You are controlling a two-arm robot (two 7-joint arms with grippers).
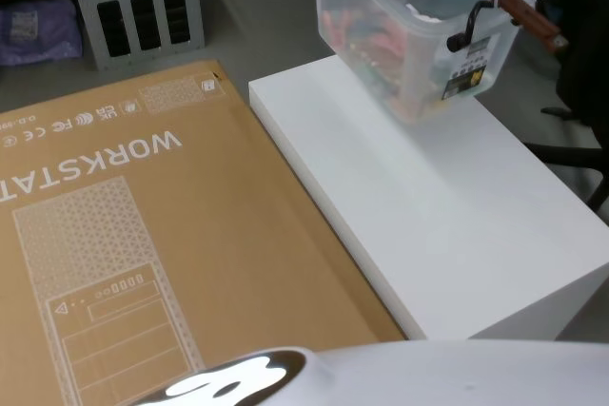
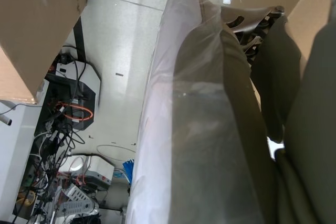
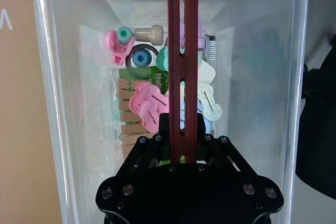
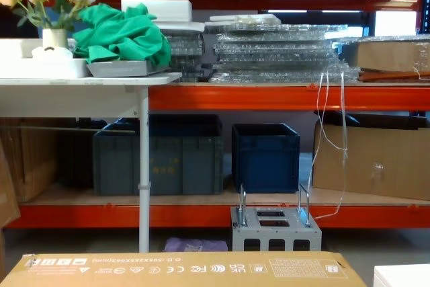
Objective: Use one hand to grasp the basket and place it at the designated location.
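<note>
Large brown cardboard carton point(image 1: 143, 235) takes the left and centre of the head frame. The white slab platform point(image 1: 438, 225) lies along its right, with the translucent whitish plastic basket point(image 1: 362, 7) at its far end, upper right. The basket's reddish-brown slotted bar handle point(image 3: 182, 51) runs lengthwise out from the black right gripper point(image 3: 182, 141), which sits directly above the tub, jaws apparently clamped narrow on the bar; left arm parked low beside cardboard.

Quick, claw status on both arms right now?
Left claw: cannot be told.
Right claw: closed on the handle of the basket.
</note>
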